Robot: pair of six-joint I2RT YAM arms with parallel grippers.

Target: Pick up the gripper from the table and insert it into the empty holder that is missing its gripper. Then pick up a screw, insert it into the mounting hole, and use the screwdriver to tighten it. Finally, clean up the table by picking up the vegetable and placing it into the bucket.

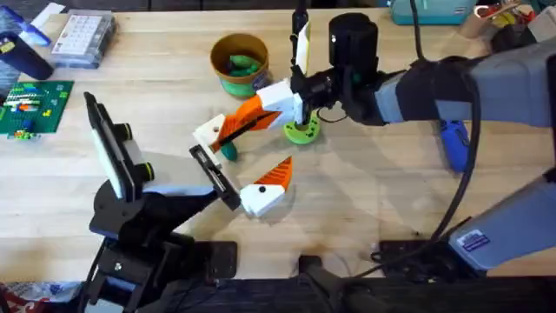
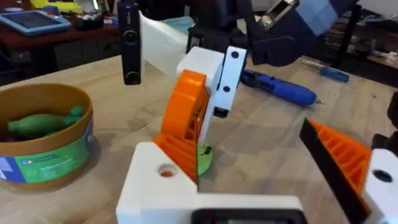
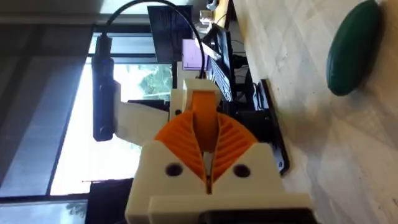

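Observation:
My right gripper (image 1: pixel 239 124) (image 3: pixel 204 109) reaches in from the right, well above the table's middle, its orange pads shut together. My left gripper (image 1: pixel 268 137) (image 2: pixel 249 146) stands open wide, one of its fingers at the right gripper's tips. A dark green vegetable (image 1: pixel 228 149) (image 3: pixel 354 50) lies on the table just beyond the right gripper's tips. The ochre bucket (image 1: pixel 217 54) (image 2: pixel 50 155) at the back holds another green vegetable (image 2: pixel 40 121). The blue screwdriver (image 1: pixel 452 143) (image 2: pixel 280 87) lies to the right. The loose gripper is in the holder on my left gripper; the screw is out of view.
A lime-green ring-like object (image 1: pixel 301 130) (image 2: pixel 205 158) sits under the right wrist. The right wrist's camera on its cream mount is behind it. At the left are a black stand (image 1: pixel 113 148), a green brick board (image 1: pixel 30 109) and a clear box (image 1: pixel 82 39).

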